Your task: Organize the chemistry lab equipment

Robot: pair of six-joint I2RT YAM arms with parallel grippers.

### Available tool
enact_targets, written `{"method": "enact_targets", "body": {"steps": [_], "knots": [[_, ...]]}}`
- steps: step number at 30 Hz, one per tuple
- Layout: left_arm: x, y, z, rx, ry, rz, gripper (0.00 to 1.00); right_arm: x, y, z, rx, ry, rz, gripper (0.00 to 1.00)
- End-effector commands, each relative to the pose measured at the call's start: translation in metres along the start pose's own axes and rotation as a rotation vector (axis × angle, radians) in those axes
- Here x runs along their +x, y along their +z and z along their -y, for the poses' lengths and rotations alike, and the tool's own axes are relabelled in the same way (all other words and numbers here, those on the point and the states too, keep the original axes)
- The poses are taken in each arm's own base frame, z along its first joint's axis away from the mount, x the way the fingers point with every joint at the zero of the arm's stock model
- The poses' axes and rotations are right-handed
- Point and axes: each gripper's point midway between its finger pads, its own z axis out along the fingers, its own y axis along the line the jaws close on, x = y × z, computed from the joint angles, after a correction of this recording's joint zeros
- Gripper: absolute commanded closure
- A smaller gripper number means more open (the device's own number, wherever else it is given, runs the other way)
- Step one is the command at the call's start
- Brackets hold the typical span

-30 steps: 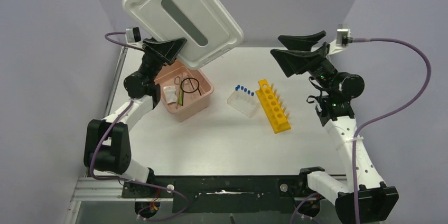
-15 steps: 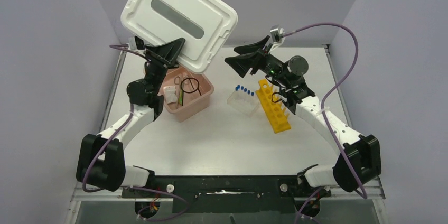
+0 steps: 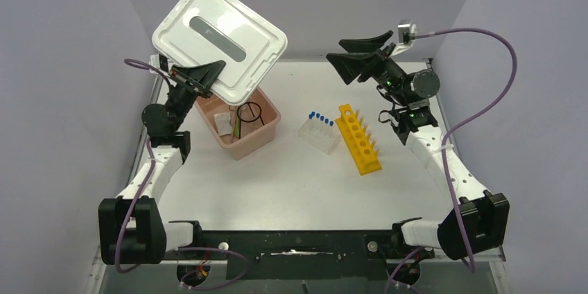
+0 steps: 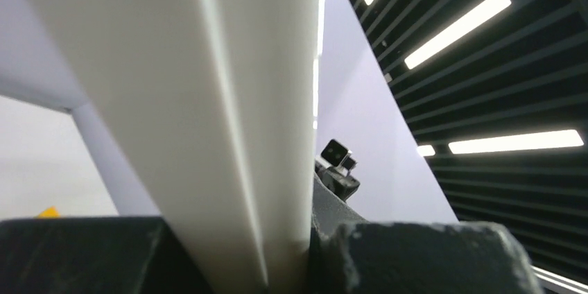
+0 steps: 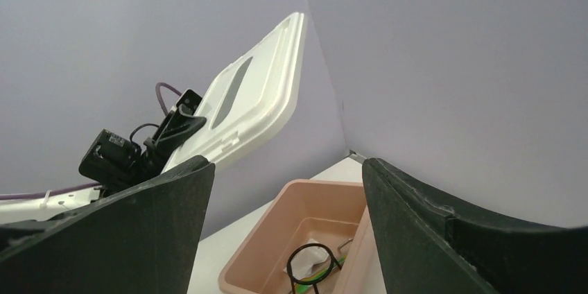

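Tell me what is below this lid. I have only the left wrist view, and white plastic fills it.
Observer: The left tool grips the white lid tilted in the air above the pink tub, which stands uncovered.
Operator: Report the right tool.
Observer: The right tool is open and empty, raised beyond the yellow rack and pointing toward the tub.
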Motion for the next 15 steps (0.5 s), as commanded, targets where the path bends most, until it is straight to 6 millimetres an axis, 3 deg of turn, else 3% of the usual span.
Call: {"method": "enact_targets", "body": {"steps": [1, 5, 9, 12, 15], "knots": [[0.016, -0.016, 0.002, -0.046, 0.083, -0.154, 1.0, -0.017, -0.002, -0.008, -0.052, 0.0, 0.044, 0.2], [0.023, -0.031, -0.039, -0.174, 0.075, -0.273, 1.0, 0.002, 0.01, 0.005, -0.09, 0.07, 0.006, 0.2], [0.021, -0.063, -0.083, -0.337, 0.053, -0.314, 1.0, 0.021, 0.02, 0.013, -0.126, 0.133, -0.014, 0.2], [0.007, -0.083, -0.099, -0.416, 0.087, -0.322, 1.0, 0.033, 0.024, 0.017, -0.14, 0.148, -0.038, 0.2], [-0.003, -0.091, -0.108, -0.461, 0.099, -0.332, 1.0, 0.042, 0.028, 0.021, -0.148, 0.158, -0.057, 0.2]]}}
